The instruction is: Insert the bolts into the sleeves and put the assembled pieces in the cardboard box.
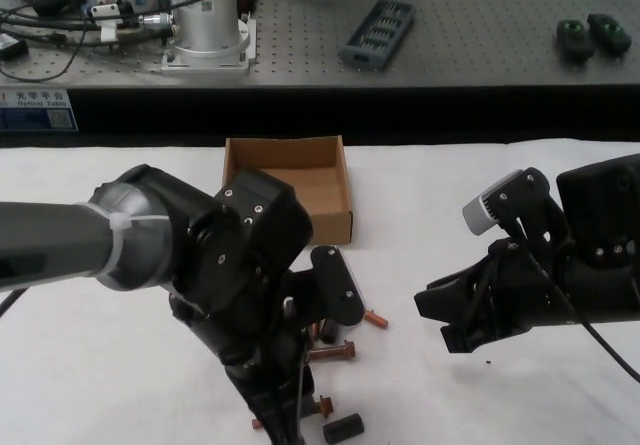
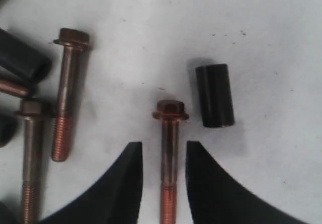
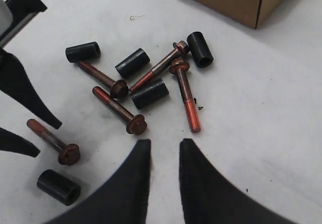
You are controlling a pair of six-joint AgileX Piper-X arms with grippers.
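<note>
At six o'clock from the cardboard box (image 1: 285, 143), low over the white cloth (image 1: 520, 405), holds the left gripper (image 2: 163, 144) parted astride one copper bolt (image 2: 169, 133), a finger each side of the shank, cloth showing in both gaps, nothing clamped yet. Looks lined up for a pinch on the shank, with the head left free beyond the tips. Has a lone black sleeve (image 2: 215, 95) lying flat just beside that bolt's head, not touching it, likely the mate for this bolt. Leaves two more bolts (image 2: 68, 93) near on the opposite side, close enough to snag a finger should the closing drift. Keeps the right gripper (image 3: 164, 142) open and empty over bare cloth at three o'clock of the scatter of bolts and sleeves (image 3: 149, 93), well apart from the left arm, probably parked to take a sleeve once a bolt is up. Shows the box open-topped at twelve o'clock of the scatter, a strip of free cloth between. Offers the widest open cloth toward three o'clock.
</note>
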